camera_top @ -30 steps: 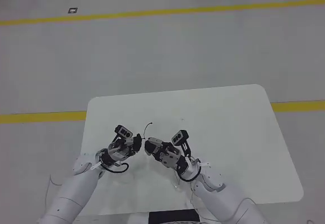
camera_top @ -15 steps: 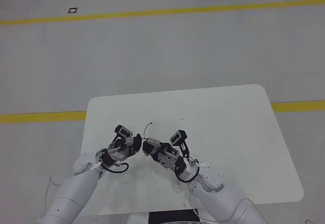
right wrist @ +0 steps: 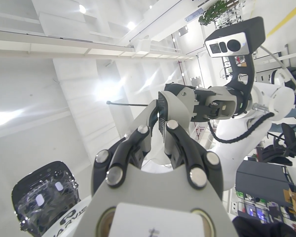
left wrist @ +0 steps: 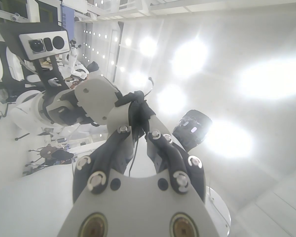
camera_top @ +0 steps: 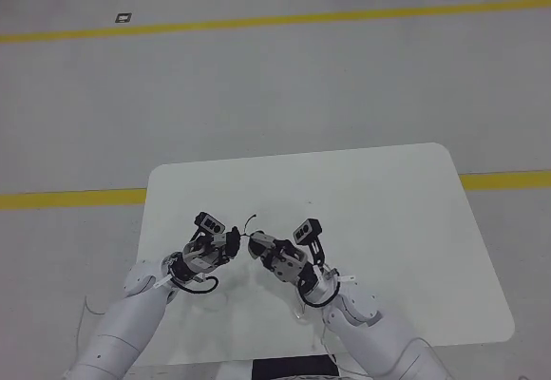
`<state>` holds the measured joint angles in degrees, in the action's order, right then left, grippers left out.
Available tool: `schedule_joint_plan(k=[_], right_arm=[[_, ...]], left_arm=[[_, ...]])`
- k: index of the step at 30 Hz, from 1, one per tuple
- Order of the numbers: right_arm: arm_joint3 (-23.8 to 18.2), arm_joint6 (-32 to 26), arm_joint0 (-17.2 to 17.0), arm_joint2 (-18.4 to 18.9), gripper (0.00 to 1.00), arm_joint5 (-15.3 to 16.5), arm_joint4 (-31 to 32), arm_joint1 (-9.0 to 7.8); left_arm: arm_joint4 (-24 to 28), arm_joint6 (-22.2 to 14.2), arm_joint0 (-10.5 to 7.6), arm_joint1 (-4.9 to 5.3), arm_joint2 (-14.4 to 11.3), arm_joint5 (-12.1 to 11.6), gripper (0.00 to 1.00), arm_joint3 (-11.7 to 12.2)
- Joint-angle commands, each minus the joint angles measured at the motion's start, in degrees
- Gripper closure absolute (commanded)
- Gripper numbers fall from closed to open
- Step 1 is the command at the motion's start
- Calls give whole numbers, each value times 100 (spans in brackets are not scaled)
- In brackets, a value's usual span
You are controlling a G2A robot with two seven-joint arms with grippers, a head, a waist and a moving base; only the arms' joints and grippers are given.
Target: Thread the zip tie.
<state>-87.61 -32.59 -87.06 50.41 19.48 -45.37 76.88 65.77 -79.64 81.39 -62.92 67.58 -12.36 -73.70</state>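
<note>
A thin black zip tie point(camera_top: 248, 225) is held in the air above the white table point(camera_top: 399, 209), between my two grippers, which meet tip to tip. My left gripper point(camera_top: 233, 244) is shut on the zip tie. In the left wrist view the strand point(left wrist: 134, 154) runs down between its fingers, and the end with the head point(left wrist: 151, 82) curls out past the tips. My right gripper point(camera_top: 255, 243) faces it from the other side, pinched shut on the same spot. In the right wrist view the free end point(right wrist: 128, 104) sticks out sideways past the right gripper point(right wrist: 157, 110).
The table top has rounded corners and its far and right parts are bare point(camera_top: 380, 180). Grey floor with yellow lines point(camera_top: 57, 199) surrounds it. A small dark marker point(camera_top: 123, 17) lies on the floor far behind.
My right gripper edged toward the left one, then shifted slightly back and closed. The zip tie's free end now looks shorter. The left arm has stayed still.
</note>
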Motion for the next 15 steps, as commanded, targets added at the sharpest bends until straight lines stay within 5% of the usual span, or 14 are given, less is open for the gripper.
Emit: schedule_joint_plan(k=[1, 15], right_arm=[[-21, 5, -33, 61, 100, 0, 34, -2], [-187, -62, -333, 490, 100, 0, 116, -23]], left_arm=[[0, 0, 0, 0, 0, 0, 100, 0], [0, 0, 0, 0, 0, 0, 100, 0]])
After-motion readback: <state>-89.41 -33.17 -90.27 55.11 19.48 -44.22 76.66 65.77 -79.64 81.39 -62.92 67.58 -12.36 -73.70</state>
